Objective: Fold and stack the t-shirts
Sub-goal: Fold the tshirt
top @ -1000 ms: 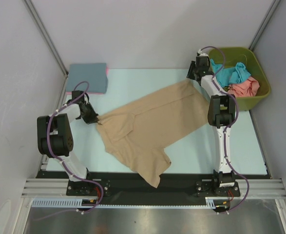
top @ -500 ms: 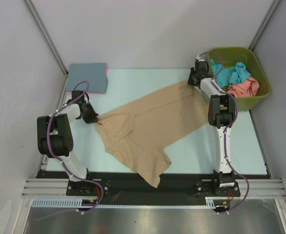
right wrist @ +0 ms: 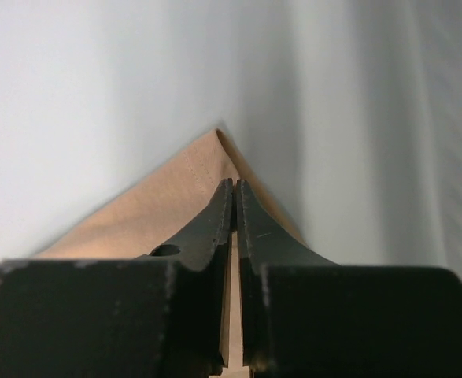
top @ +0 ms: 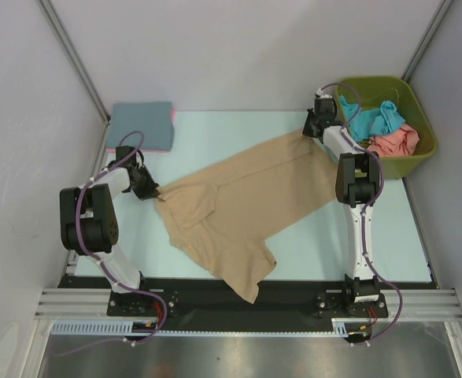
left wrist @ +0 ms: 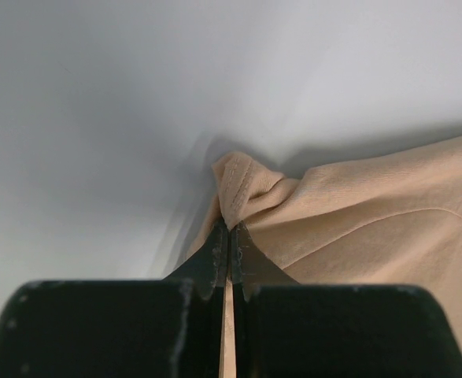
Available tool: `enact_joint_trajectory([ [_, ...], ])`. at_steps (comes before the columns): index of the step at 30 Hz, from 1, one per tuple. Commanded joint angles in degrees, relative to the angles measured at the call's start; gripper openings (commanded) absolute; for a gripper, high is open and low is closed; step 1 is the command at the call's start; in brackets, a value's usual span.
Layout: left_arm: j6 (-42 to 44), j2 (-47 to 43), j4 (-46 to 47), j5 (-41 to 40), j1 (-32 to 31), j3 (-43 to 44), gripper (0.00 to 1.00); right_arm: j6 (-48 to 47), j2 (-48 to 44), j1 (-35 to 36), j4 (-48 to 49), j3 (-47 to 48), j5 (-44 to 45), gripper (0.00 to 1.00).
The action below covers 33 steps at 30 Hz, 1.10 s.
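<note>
The tan shirt (top: 238, 209) is lying spread across the middle of the bench (top: 317, 236), running diagonally from the near edge toward the far right. The left claw (top: 153, 191) is pinching a bunched bit of cloth at the shirt's left edge. In the left wrist view its fingers (left wrist: 215, 256) are pressing together with a puckered fold caught at their tips. The right claw (top: 309, 130) is clamping the shirt's far right corner, just beside the bin (top: 421, 161). In the right wrist view its fingers (right wrist: 213, 230) are closing on the pointed tip of cloth, with a thin tan strip showing between them. Whether either held corner is touching the bench, I cannot tell.

A blue shirt (top: 142, 126) is lying folded at the far left of the bench, with the edge of a pink shirt (top: 172, 118) peeking out beneath it. A teal shirt (top: 372, 118) and a salmon shirt (top: 393, 142) are lying crumpled in the bin, touching each other.
</note>
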Motion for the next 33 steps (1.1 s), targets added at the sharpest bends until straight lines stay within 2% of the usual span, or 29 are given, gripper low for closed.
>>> enact_joint_trajectory([
  [1,-0.31,-2.75,0.70,-0.38,-0.28,-0.70,0.00,0.19,-2.89,0.10,4.85,2.94,1.11,0.03],
  [15,-0.75,-4.86,1.14,-1.52,-0.28,-2.73,0.01,1.86,4.31,0.37,2.93,10.76,0.85,0.10],
  [16,-0.83,-4.86,1.06,-1.69,-0.28,-2.90,0.01,1.77,4.49,0.28,2.32,10.94,0.94,0.12],
  [18,-1.01,-5.21,0.88,-1.70,-0.28,-2.90,0.01,1.51,4.84,0.28,1.61,11.64,1.03,0.22],
  [20,-1.10,-5.48,0.79,-1.78,-0.28,-2.82,0.01,0.72,4.84,0.19,0.91,11.73,1.55,0.35],
  [22,-1.19,-6.00,0.18,-2.39,-0.28,-2.47,0.13,0.10,4.67,0.28,-0.32,12.51,2.17,0.45],
  [23,-1.19,-6.53,-0.26,-3.44,-0.28,-2.46,0.15,-0.16,4.41,0.11,-1.11,12.96,2.87,0.51],
  [25,-1.19,-7.84,-0.70,-4.68,-0.28,-2.29,0.28,-0.07,3.36,0.10,-4.61,15.06,4.28,0.56],
  [26,-1.27,-8.29,-1.40,-5.21,-0.28,-2.11,0.35,-0.07,2.57,0.10,-5.33,15.16,5.67,0.60],
  [27,-1.36,-8.81,-1.93,-6.52,-0.37,-1.85,0.47,-0.07,1.69,0.19,-5.94,14.90,6.30,0.61],
  [29,-1.28,-10.82,-2.81,-7.41,-0.28,-1.23,0.50,-0.16,-1.11,0.28,-7.70,13.84,7.62,0.63],
  [33,-0.66,-15.57,-5.62,-9.43,-1.07,-0.71,0.54,1.33,-4.29,0.28,-12.53,12.61,7.01,0.59],
])
